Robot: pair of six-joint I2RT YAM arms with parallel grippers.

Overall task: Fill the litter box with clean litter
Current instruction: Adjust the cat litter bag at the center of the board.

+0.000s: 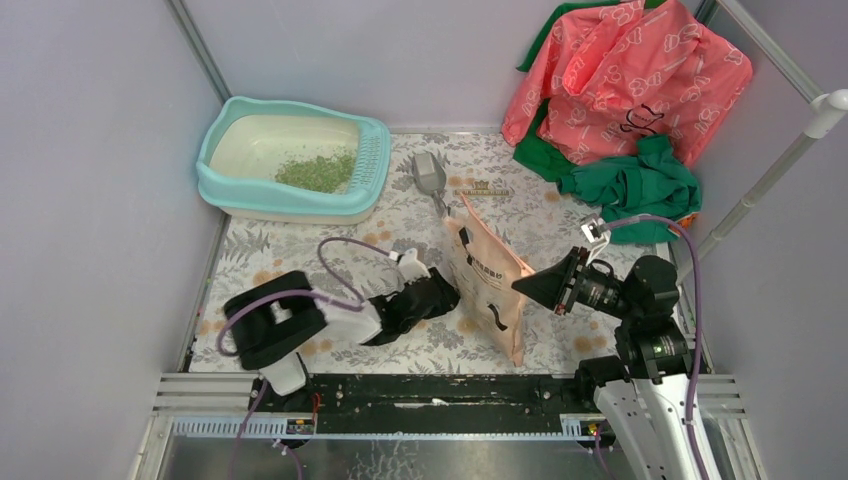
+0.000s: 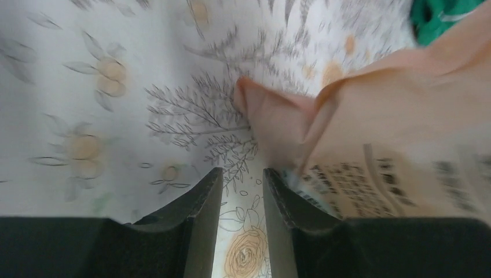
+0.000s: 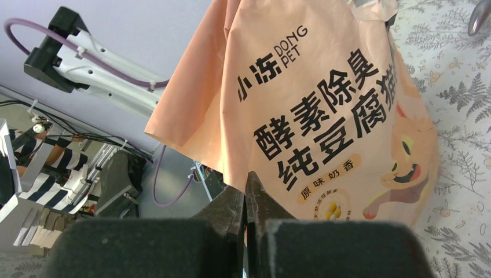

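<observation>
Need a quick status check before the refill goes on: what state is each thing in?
litter box: mostly bare
litter: thin green patch in the box
bag: upright between the arms
scoop: lying beside the box
left end effector: open, empty, by the bag's corner
right end effector: shut, at the bag's side

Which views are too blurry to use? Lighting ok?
Top external: evenly lit and sharp, no glare; litter in the box is easy to make out. Left wrist: soft all over, bag print smeared, cloth pattern blurred. Right wrist: bag text is crisp; the right claw in the foreground is out of focus.
</observation>
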